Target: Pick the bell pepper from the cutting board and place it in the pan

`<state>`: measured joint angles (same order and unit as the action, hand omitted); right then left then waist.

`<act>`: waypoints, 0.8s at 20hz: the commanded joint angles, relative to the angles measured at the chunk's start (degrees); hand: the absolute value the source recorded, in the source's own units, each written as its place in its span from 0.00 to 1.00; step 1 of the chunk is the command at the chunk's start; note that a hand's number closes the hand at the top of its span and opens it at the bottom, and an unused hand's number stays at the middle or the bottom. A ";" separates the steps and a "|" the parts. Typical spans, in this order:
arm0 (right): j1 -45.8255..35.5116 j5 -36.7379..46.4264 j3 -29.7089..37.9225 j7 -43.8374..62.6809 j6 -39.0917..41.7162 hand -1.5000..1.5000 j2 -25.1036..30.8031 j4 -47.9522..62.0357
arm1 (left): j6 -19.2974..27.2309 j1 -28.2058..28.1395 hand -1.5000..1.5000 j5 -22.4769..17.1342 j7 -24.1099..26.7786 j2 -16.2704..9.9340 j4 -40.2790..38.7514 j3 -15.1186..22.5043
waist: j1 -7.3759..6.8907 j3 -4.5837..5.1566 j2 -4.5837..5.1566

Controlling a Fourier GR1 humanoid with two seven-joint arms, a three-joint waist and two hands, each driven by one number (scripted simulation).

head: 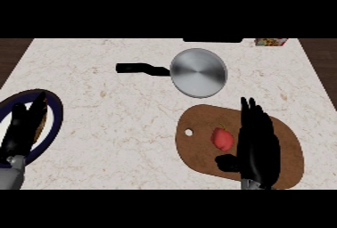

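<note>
A small red bell pepper point(223, 138) lies on the brown oval cutting board point(205, 119) at the lower right. My right hand point(257, 143) hovers over the board just right of the pepper, fingers straight and pointing away, thumb below the pepper; it is open and holds nothing. The silver pan point(199, 73) with a black handle point(141, 68) sits beyond the board, near the counter's far side. My left hand point(25, 124) rests open at the left edge, over a plate.
A dark blue-rimmed plate point(56, 116) lies at the left under my left hand. A black object point(212, 40) and a colourful packet point(270, 42) sit at the counter's far edge. Bare marble counter point(118, 129) spreads between the plate and the board.
</note>
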<state>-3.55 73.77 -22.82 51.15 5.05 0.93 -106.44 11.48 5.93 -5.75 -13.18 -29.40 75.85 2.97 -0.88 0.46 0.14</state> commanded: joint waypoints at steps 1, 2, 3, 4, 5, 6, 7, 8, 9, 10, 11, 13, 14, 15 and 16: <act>-10.14 -0.07 -1.64 13.31 16.54 0.00 -0.89 1.84 | -0.24 2.18 0.50 -0.19 -0.66 0.99 -1.48 0.04 | -0.35 -0.14 0.17; -10.38 -1.18 -2.76 15.62 17.89 0.00 -0.89 3.40 | 1.52 0.74 0.50 1.57 -1.05 2.18 0.89 1.69 | -0.46 -0.31 -0.07; -12.41 -2.98 -3.29 18.06 19.73 0.00 -0.90 4.50 | 0.14 1.48 0.50 0.04 -2.11 0.74 0.70 -0.04 | -0.56 -0.34 -0.06; -12.57 -3.85 -4.63 20.15 20.01 0.00 -0.90 5.41 | -1.85 1.01 0.50 -0.76 0.72 -1.00 -1.67 -1.81 | -0.46 -0.30 0.00; -14.55 -5.16 -2.67 20.16 21.89 0.00 -0.90 6.98 | 0.13 2.68 0.50 0.63 0.02 1.37 -1.83 -0.21 | -0.04 -0.32 0.09; -15.58 -7.42 -4.24 22.89 20.90 0.00 -0.90 9.16 | -0.48 2.23 0.50 0.64 -0.46 1.13 -1.66 0.12 | -0.58 -0.34 0.13; -16.62 -9.98 -1.39 21.10 20.18 0.00 -0.90 11.80 | 0.69 3.18 0.50 1.21 -0.14 1.82 -2.54 -0.15 | -0.31 -0.37 0.24; -17.13 -10.59 -4.08 24.64 20.63 0.00 -0.90 10.81 | 1.85 1.69 0.50 1.51 0.01 3.07 -1.12 0.32 | -0.46 -0.38 -0.03; -15.71 -9.40 -4.85 23.93 17.02 0.00 -0.90 14.60 | 1.20 3.31 0.50 1.86 -0.52 2.25 -1.69 0.24 | -0.23 -0.40 0.08; -18.66 -11.46 -4.09 26.20 20.53 0.00 -0.90 12.41 | -0.92 1.72 0.50 -0.12 0.06 1.17 -1.98 -1.37 | -0.31 -0.38 -0.08; -19.03 -11.76 -5.06 27.21 20.33 0.00 -0.90 12.64 | 0.69 1.05 0.50 1.67 1.80 2.65 -3.38 -0.36 | -0.08 -0.36 -0.07; -19.71 -12.63 -4.34 26.01 18.35 0.00 -0.89 14.94 | -1.01 4.34 0.50 0.83 0.17 0.56 -4.66 -2.35 | 0.37 -0.40 -0.05; -19.49 -12.15 -4.63 26.04 16.96 0.00 -0.89 18.07 | -2.09 3.08 0.50 0.24 1.93 0.31 -5.50 -2.75 | 0.04 -0.38 0.04; -19.46 -12.94 -5.16 27.84 18.70 0.00 -0.89 16.14 | -1.02 0.93 0.50 1.06 3.11 2.08 -4.13 -1.51 | 0.07 -0.39 -0.15; -19.98 -11.72 -3.91 25.41 17.00 0.00 -0.89 18.52 | 1.87 2.50 0.50 2.68 0.72 3.75 -3.66 -0.64 | 0.34 -0.43 -0.10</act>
<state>-20.96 62.71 -26.29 65.42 19.39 0.86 -91.34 11.46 8.22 -4.44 -12.02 -27.38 72.28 1.88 -0.84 0.07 0.10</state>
